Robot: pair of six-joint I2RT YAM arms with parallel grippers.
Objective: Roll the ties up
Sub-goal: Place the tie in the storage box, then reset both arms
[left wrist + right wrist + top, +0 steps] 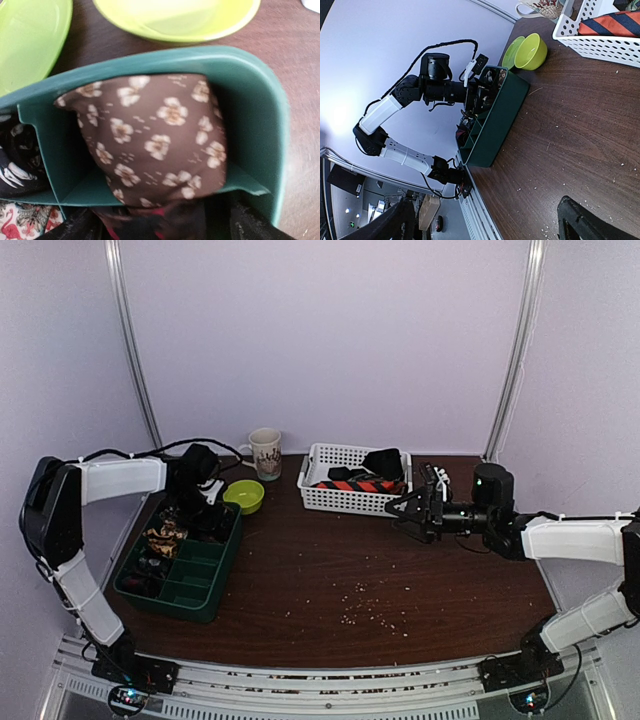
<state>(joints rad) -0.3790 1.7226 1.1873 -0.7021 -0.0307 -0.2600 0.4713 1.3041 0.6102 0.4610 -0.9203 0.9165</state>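
A rolled brown tie with cream flowers (155, 140) fills the corner compartment of the green tray (260, 100). My left gripper (165, 227) hangs right over it, open, its blurred dark fingers (75, 231) far apart, with a dark red end of tie between them. More rolled ties (15, 165) fill neighbouring compartments, and one patterned roll (165, 535) shows from above. In the white basket (330, 502) lie an orange-red and navy striped tie (365, 484) and a black one (385, 462). My right gripper (415, 508) hovers open and empty in front of the basket.
A lime green bowl (244, 496) stands just beyond the tray's (200, 600) far corner, and a patterned mug (266, 452) behind it. Small pale crumbs dot the dark wooden table (370, 615). In the right wrist view the tray (495, 125) lies far ahead.
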